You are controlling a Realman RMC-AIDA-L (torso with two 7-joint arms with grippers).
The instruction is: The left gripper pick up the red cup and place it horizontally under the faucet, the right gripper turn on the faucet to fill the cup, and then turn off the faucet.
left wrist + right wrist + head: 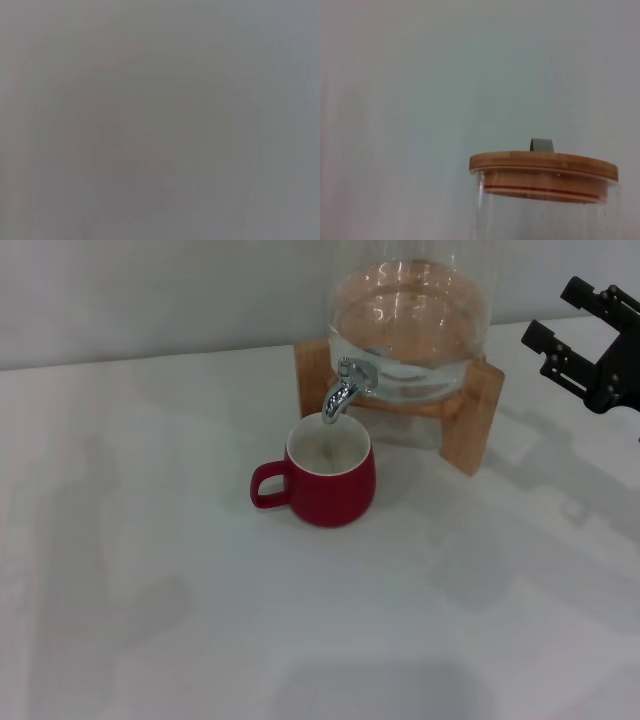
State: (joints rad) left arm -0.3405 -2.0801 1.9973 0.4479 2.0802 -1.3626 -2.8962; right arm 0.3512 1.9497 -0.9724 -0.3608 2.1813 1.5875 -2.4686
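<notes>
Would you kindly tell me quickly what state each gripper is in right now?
Left gripper: not in view in any picture.
Right gripper: open and empty, raised to the right of the clear glass jar.

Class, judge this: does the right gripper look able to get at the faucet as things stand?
Probably yes. The right gripper hangs open beside the glass jar, and nothing lies between it and the faucet above the red cup.
</notes>
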